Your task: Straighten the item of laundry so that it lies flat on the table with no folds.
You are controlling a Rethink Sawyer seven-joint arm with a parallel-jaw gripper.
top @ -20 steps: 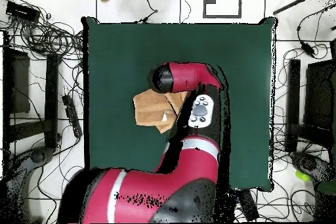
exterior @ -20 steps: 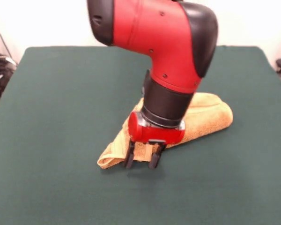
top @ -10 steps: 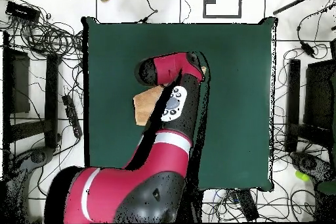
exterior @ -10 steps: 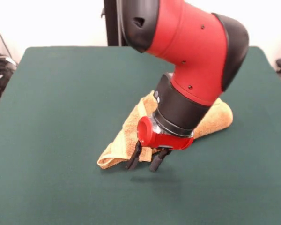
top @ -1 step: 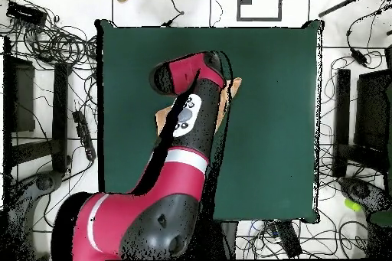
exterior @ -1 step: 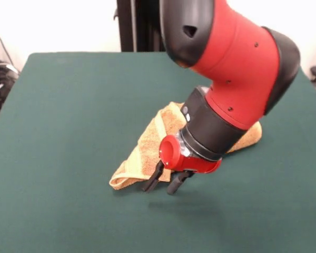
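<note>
The item of laundry (exterior @ -1 step: 145,152) is an orange-tan towel lying folded and bunched in the middle of the dark green table (exterior @ -1 step: 68,105), with a pale band along its left fold. My gripper (exterior @ -1 step: 162,185) is tilted, low over the table at the towel's near edge. It is open, and nothing shows between the black fingers (exterior @ -1 step: 150,183). The red and black arm covers the towel's middle. In the overhead view only slivers of the towel (top @ -1 step: 162,122) show beside the arm over the table (top @ -1 step: 276,120), and the gripper is hidden under the arm.
A black post (exterior @ -1 step: 131,26) stands behind the table's far edge. Cables (top @ -1 step: 53,40) and dark equipment (top @ -1 step: 360,120) surround the table on the floor. Green tabletop shows on all sides of the towel.
The arm's upper part has swung towards the right of the front view and the wrist has tilted. The fingertips stayed by the towel's near edge. The towel has not visibly moved.
</note>
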